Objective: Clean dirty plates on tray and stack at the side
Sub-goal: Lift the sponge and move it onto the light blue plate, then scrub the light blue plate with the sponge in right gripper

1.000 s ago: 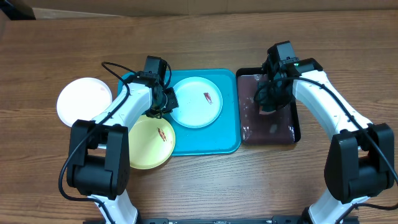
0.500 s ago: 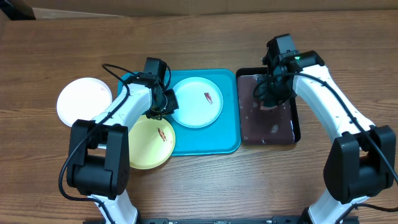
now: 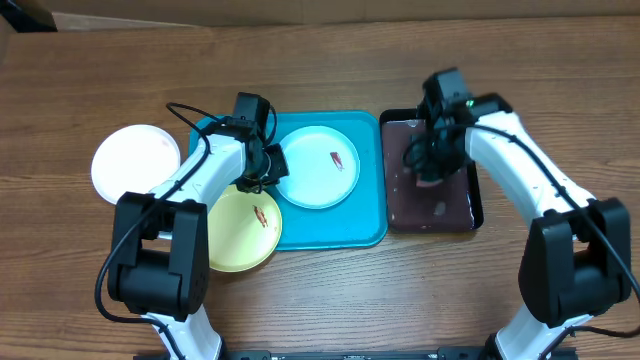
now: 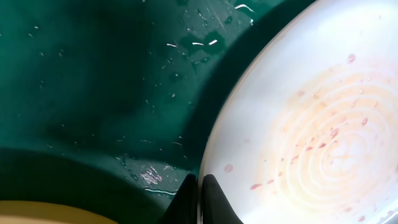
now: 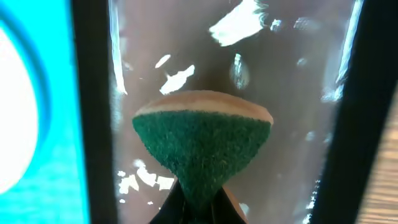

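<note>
Plastic plates: three, thin and stiff, probably light; wet film likely makes them slippery, so the raised rim is the best hold.
Blue plate [image 3: 318, 165]: flat on the turquoise tray [image 3: 350, 228], a reddish smear near its middle.
Yellow-green plate [image 3: 243, 232]: at the tray's front-left corner, smeared; resting on the rim or beside it, I cannot tell.
White plate [image 3: 135, 163]: on the bench [image 3: 330, 300], left of the tray and apart from it.
Left claw [image 4: 199, 198]: pinched tight on the blue plate's left rim.
Right claw [image 5: 196, 208]: clamped on a green sponge [image 5: 202, 146], over the wet black tray [image 3: 474, 205].
Sponge: soft; it squashes to a waist in the grip.
</note>
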Controlling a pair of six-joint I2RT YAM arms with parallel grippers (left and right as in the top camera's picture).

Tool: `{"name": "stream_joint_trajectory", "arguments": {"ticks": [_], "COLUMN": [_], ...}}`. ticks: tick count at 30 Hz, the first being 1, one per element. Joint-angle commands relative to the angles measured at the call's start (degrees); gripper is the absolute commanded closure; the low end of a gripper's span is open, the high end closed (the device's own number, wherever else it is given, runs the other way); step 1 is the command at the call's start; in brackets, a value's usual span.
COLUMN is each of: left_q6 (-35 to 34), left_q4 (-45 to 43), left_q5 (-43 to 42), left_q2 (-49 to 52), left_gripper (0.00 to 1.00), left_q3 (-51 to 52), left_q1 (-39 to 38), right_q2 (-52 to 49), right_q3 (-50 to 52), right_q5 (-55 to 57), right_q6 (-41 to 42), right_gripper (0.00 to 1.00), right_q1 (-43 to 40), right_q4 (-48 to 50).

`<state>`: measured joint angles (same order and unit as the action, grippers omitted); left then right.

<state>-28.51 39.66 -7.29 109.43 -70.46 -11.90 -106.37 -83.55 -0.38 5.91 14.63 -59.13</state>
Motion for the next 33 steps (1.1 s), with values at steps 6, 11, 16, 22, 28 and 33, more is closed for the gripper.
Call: {"name": "stream_joint_trajectory", "arguments": {"ticks": [6, 11, 16, 22, 28, 33], "left_q6": [0.0, 0.0, 0.0, 0.0, 0.0, 0.0], "left_q4": [-0.3, -1.6, -3.2, -3.6, -3.5, -3.3], "left_q5": [-6.4, -6.7, -6.4, -4.3, -4.3, -4.3], "left_q2": [0.0, 0.0, 0.0, 0.0, 0.0, 0.0], "left_gripper": [0.96, 0.70, 0.73, 0.96, 0.96, 0.96], "left_q3": [0.7, 0.7, 0.7, 0.9, 1.4, 1.5], "left_q1": [-0.6, -0.6, -0.6, -0.6, -0.9, -1.8], "right_q2": [1.0, 0.9, 0.8, 0.6, -1.0, -4.2], "right_q3": [-17.0, -17.5, -16.3, -13.1, -10.5, -10.3], "right_q5": [-1.7, -11.1, -12.0, 3.4, 11.1, 14.6], "right_q6": [0.0, 0.1, 0.0, 0.1, 0.1, 0.1], "right_gripper": [0.96, 0.96, 0.96, 0.96, 0.96, 0.96], "right_q1": [1.9, 4.3, 9.5, 17.6, 21.4, 22.0], "right_q4": [-5.6, -2.5, 1.0, 5.7, 9.8, 10.7]}}
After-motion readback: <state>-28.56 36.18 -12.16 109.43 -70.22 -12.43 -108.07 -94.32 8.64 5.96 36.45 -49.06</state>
